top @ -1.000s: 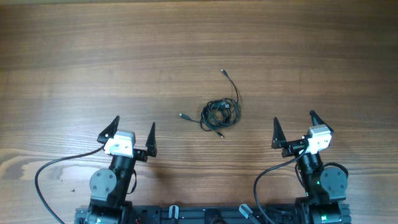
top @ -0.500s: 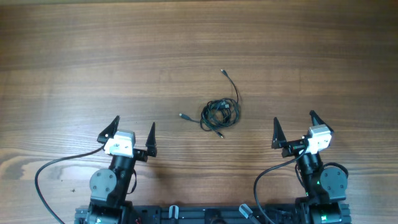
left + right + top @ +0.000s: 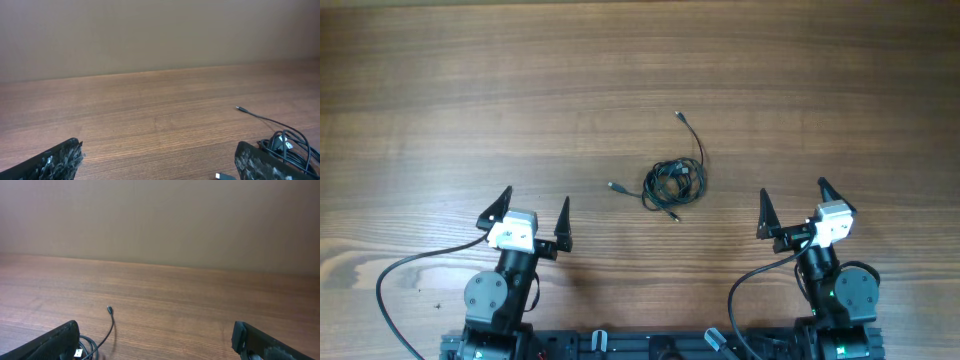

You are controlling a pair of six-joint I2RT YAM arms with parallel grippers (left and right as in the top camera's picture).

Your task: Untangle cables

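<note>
The cables [image 3: 673, 182] lie as a small black tangled bundle at the middle of the wooden table, with one loose end running up to a plug [image 3: 678, 116] and another plug end [image 3: 613, 186] sticking out left. The bundle shows at the lower right of the left wrist view [image 3: 287, 145] and at the lower left of the right wrist view [image 3: 92, 342]. My left gripper [image 3: 534, 214] is open and empty, near the front edge, left of the bundle. My right gripper [image 3: 794, 207] is open and empty, right of the bundle.
The wooden table [image 3: 470, 100] stretches far and to both sides. Thick black arm cables [image 3: 390, 275] loop beside each arm base at the front edge. A plain wall backs the table in both wrist views.
</note>
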